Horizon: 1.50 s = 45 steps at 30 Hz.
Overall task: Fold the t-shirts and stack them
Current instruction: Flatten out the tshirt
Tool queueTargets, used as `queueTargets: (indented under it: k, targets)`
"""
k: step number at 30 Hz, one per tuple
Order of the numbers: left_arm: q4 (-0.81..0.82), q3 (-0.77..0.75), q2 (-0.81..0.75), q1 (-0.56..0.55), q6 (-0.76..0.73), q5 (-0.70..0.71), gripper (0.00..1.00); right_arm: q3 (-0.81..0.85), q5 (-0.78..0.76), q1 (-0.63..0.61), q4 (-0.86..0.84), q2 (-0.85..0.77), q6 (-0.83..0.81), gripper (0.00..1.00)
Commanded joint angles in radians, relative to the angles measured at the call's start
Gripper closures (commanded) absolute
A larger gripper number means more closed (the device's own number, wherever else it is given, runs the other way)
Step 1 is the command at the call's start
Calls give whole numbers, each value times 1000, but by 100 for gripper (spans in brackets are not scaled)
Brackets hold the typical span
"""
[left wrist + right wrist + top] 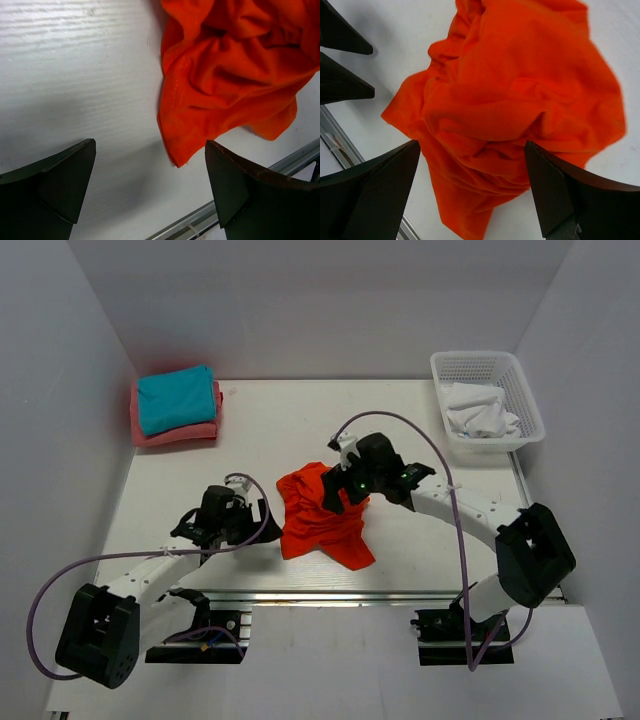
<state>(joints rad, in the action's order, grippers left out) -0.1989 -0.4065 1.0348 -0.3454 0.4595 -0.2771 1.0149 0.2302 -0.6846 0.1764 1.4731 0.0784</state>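
Left end effector (150, 145) beside crumpled orange-red t-shirt (235, 75), right end effector (472, 145) over it, both spread, apparently empty.

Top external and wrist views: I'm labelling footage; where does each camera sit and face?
Top external: above, behind the bases, looking down on the white table; left arm, right arm show.
Left wrist: faces down past its dark fingers at the crumpled orange-red cloth t-shirt.
Right wrist: faces down between its fingers onto it.
Shared: the t-shirt.

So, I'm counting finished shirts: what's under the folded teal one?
A folded pink t-shirt, only its edges showing beneath the teal t-shirt. Anything between or below them is covered.
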Motion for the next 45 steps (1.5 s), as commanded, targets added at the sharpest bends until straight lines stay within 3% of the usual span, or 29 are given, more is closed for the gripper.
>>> queueTargets:
  k: [1,6,9,16,17,19,21,22,23,24,25,32,38,45]
  targets:
    - [6,5,13,-38,31,-34,0,44,-49,-47,17,38,-40,10]
    - [49,-5,100,-102,31,-25,0,70,-80,-101,-11,75,-48,10]
    - [36,-43,149,-155,31,41,3,77,-106,-115,-31,102,-25,18]
    - [-16,-127,294,-263,22,182,18,94,-226,-118,-57,138,73,52]
    - [-25,-127,307,-273,31,193,24,97,-259,-112,-54,138,80,62]
    - [-25,-141,327,-297,31,202,34,105,-270,-112,-44,145,89,73]
    - [-25,-150,341,-308,42,222,59,106,-282,-115,-45,142,93,97]
    - [-34,-164,341,-317,42,251,67,97,-304,-112,-52,136,116,100]
    - [-60,-175,341,-317,42,272,85,91,-339,-112,-58,124,129,100]
    - [-71,-184,329,-317,51,294,96,87,-376,-109,-70,106,139,100]
    - [-71,-198,314,-317,51,335,100,64,-394,-109,-90,96,144,100]
    - [-94,-282,137,-317,76,620,100,65,-667,-81,-141,-28,242,100]
    - [-289,-518,163,-294,103,1033,100,33,-865,-29,-252,-112,310,100]
    - [-401,-817,186,-294,65,1296,100,70,-1032,40,-362,-241,209,100]
